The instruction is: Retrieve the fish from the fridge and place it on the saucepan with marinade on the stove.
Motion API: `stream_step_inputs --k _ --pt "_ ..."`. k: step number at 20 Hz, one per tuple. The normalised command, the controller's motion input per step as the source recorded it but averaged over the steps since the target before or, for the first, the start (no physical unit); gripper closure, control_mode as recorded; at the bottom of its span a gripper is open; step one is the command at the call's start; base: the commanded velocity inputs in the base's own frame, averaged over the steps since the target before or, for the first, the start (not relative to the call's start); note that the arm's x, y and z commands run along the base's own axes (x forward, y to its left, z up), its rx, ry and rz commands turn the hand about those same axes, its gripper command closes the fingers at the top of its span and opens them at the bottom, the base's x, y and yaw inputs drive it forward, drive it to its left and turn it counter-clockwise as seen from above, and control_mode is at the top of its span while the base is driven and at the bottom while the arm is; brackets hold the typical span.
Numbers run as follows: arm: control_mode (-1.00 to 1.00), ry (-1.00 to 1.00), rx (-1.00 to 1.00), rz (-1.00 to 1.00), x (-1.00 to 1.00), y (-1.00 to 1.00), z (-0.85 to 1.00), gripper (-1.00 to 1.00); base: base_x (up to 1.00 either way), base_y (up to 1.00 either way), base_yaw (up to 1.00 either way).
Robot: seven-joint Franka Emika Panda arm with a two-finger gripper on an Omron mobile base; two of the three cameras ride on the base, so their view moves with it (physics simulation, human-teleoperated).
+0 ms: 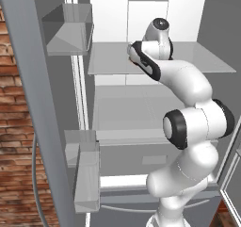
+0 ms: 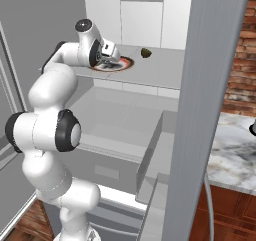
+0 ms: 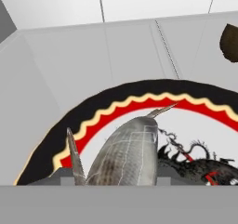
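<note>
Nearest the hand camera lies the fish, a silvery-grey body with a thin fin, resting on a round dish with a black rim, a red band and a wavy cream line. The gripper is set low over the fish, one fingertip showing on either side of it at the bottom edge. The fingers stand apart on either side of the body; whether they already press on it cannot be told, so no firm hold can be claimed.

Taking the dish as landmark: the fish is on it, toward the near side; a small dark lump sits beyond the dish to its right on the same glass shelf; the white back wall of the fridge rises behind it. In the right base view the dish is seen on that upper shelf, with the gripper directly above it.

The step in hand is judged to be the grasp of the fish. It would be done well if the fingers were closed squarely across the thickest part of the body, not on the fin, and the fish lifted straight up so that the dish is not dragged.

No brand, label or legible writing is seen; a dark ornament is painted on the dish.
</note>
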Motion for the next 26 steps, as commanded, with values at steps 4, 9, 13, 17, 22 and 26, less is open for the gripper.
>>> stream_step_inputs --k 4,9,13,17,22,26 --pt "-1.00 0.00 0.00 0.00 0.00 0.00 -0.03 1.00 0.00 0.00 0.00" --pt "-1.00 0.00 0.00 0.00 0.00 0.00 0.00 1.00 0.00 0.00 0.00" --pt "-1.00 0.00 0.00 0.00 0.00 0.00 0.00 1.00 0.00 0.00 0.00" --pt "-1.00 0.00 0.00 0.00 -0.09 0.00 0.00 1.00 0.00 0.00 0.00" --pt "-1.00 -0.01 0.00 0.00 -0.13 0.00 0.00 1.00 0.00 0.00 0.00" --pt "-1.00 -0.04 0.00 0.00 -0.17 -0.04 0.02 1.00 0.00 0.00 0.00"
